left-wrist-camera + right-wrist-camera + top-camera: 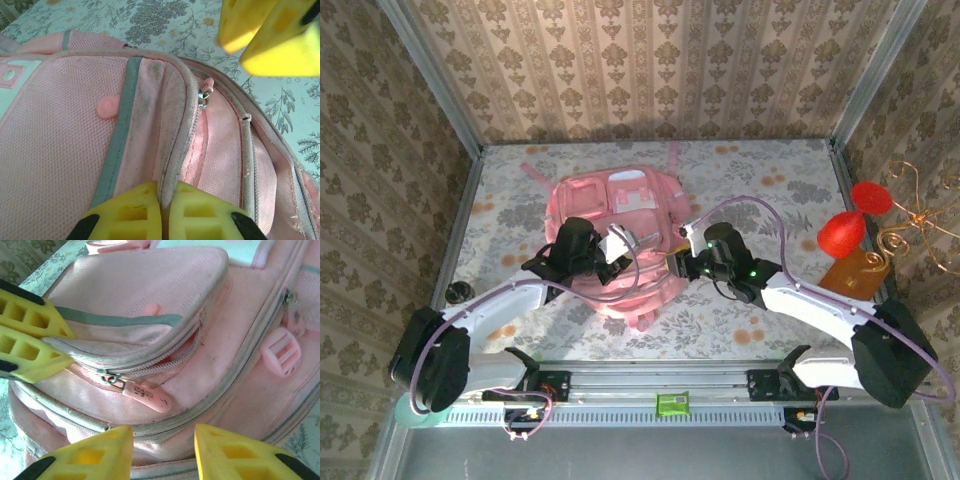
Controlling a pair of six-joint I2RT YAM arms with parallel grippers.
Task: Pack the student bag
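Observation:
The pink student bag (pixel 620 205) lies flat in the middle of the table, front pockets up. My left gripper (pixel 610 262) is shut on the grey-trimmed edge of a front pocket flap (pixel 172 150), pinched between its yellow fingers (pixel 135 210). The pocket's zipper stands partly open, and its pink pull tab (pixel 148 395) lies loose on the fabric. My right gripper (pixel 164 446) hovers just short of that tab with its jaws apart and nothing between them. In the top view the right gripper (pixel 677 266) sits at the bag's near right edge.
A red balloon-like object (pixel 842 232), an orange-brown item (pixel 860 272) and a gold wire ornament (pixel 920 215) stand at the table's right edge. A small dark object (pixel 460 290) lies at the left edge. A green item (pixel 672 403) rests on the front rail.

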